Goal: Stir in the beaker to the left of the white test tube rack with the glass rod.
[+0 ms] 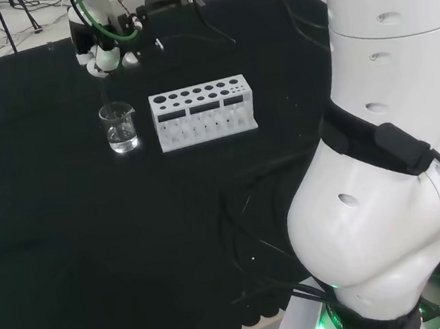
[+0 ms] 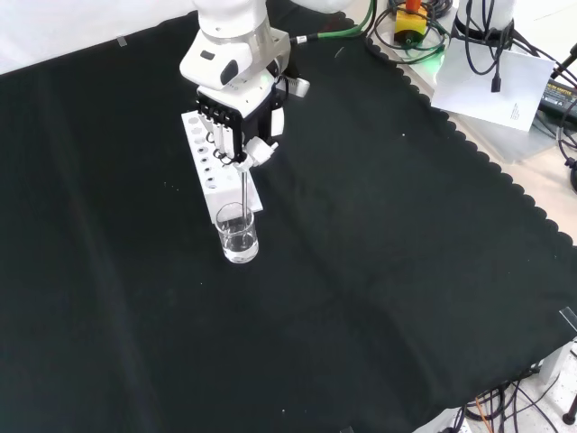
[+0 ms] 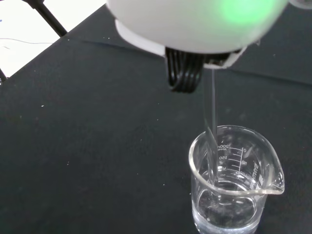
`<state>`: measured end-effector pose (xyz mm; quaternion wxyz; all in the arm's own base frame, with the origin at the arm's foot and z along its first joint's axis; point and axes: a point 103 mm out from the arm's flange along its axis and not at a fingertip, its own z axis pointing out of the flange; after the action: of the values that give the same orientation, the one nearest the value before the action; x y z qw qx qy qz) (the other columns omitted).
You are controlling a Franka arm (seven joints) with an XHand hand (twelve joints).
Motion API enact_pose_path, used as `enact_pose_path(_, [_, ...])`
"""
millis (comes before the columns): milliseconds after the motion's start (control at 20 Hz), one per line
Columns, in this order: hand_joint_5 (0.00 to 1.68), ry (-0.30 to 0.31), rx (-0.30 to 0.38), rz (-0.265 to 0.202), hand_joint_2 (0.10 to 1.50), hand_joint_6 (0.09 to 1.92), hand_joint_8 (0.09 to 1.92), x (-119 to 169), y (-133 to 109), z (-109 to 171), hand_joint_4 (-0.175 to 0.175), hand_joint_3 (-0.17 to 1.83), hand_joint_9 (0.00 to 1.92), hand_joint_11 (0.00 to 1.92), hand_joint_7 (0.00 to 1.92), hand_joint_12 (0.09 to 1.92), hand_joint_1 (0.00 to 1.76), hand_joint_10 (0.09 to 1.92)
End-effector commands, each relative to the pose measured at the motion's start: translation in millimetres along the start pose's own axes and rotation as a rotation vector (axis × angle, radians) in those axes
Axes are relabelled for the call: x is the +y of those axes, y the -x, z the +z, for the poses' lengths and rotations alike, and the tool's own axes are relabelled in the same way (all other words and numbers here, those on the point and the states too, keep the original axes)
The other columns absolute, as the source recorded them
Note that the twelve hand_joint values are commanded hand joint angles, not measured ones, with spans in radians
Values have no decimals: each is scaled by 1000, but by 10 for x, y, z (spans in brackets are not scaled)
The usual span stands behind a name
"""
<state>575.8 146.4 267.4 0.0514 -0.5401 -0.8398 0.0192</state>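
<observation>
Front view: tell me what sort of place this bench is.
Most likely a lab bench set up for robot trials: a clear beaker with a glass rod held in it by the robot hand, beside a white test tube rack on black cloth.

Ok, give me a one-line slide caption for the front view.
The hand holds a glass rod upright in a beaker beside the white test tube rack.

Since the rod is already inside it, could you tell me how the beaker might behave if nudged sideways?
The beaker looks like thin clear glass, so probably fragile. It holds only a little liquid, so likely light and apt to slide or tip if the rod presses its wall. Its wide flat base should help somewhat.
</observation>
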Motion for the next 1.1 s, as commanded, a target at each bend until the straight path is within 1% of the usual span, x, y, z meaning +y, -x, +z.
enact_pose_path(50, [1338, 4, -8, 14, 487, 459, 844, 147, 153, 9, -175, 929, 1714, 1749, 1382, 317, 1339, 535])
enact_pose_path(350, [1338, 3, -6, 26, 487, 458, 843, 159, 233, -2, -175, 928, 1714, 1749, 1382, 316, 1339, 532])
enact_pose_path(450, [1339, 1, -6, 40, 487, 457, 843, 83, 326, -51, -175, 928, 1714, 1750, 1382, 315, 1339, 531])
enact_pose_path(600, [1339, 4, -19, 55, 488, 456, 842, -54, 351, -49, -175, 927, 1715, 1750, 1382, 315, 1339, 530])
enact_pose_path(800, [1340, 7, -15, 56, 488, 455, 842, -181, 240, -74, -175, 927, 1715, 1750, 1382, 314, 1339, 529])
enact_pose_path(900, [1340, 6, -16, 51, 488, 454, 843, -195, 189, -69, -175, 927, 1715, 1750, 1382, 313, 1339, 528])
enact_pose_path(1100, [1341, -2, -25, 23, 488, 452, 843, -153, 40, -50, -175, 926, 1715, 1750, 1381, 313, 1339, 527])
